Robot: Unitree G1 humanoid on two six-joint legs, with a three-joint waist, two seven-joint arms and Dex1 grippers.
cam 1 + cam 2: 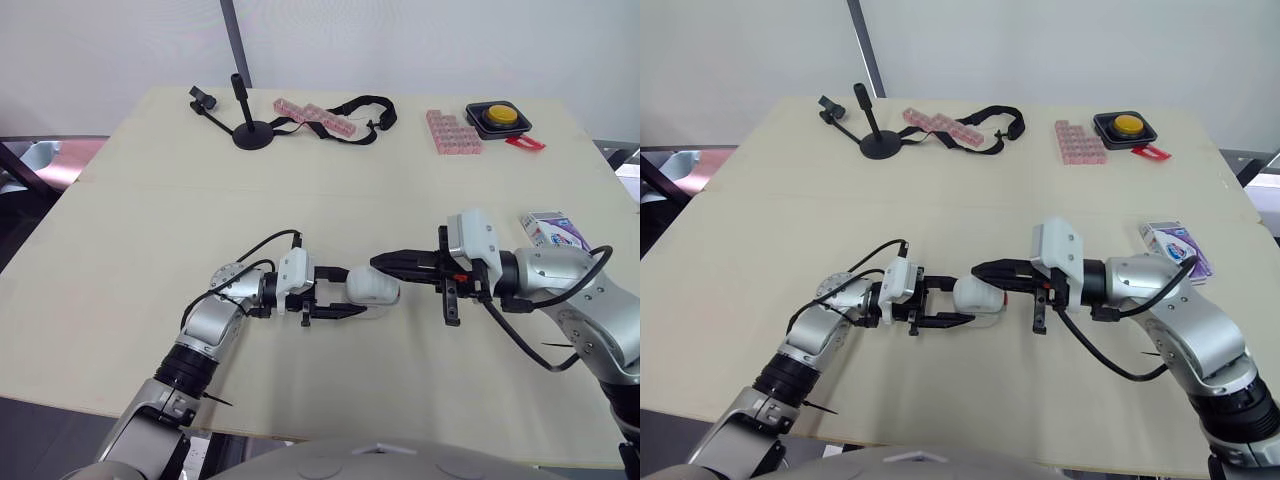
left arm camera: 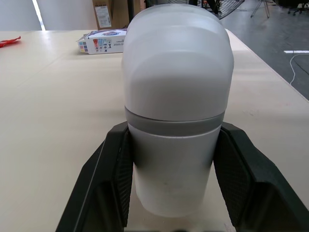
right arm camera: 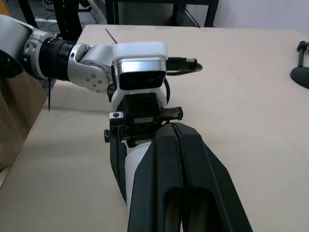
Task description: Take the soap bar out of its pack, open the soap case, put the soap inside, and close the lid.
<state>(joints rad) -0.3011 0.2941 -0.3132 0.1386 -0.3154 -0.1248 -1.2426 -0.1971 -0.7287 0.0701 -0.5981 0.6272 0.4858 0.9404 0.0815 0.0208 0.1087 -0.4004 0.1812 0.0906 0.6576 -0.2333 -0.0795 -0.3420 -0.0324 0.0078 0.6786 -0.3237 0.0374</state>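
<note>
**Soap case (image 1: 372, 290) clamped by left gripper (image 1: 345, 293), right gripper (image 1: 378, 263) pinched shut**

Soap case is held upright near the front middle of the pale matte table (image 1: 150, 200). It is a smooth, rounded capsule of white plastic. The left wrist view shows a frosted dome lid seated on an opaque base, with a grey band at the join. The left gripper's 2 black fingers grip the base from both sides, their ribbed pads (image 2: 120, 188) flat against it. The right gripper's 2 fingers are pressed together into 1 narrow black wedge holding nothing. Its tip is at the lid's upper edge; actual contact cannot be told. The soap pack (image 1: 553, 230), a printed cardboard box, lies flat well apart by the right arm. Whether soap is inside the case cannot be told.
</note>
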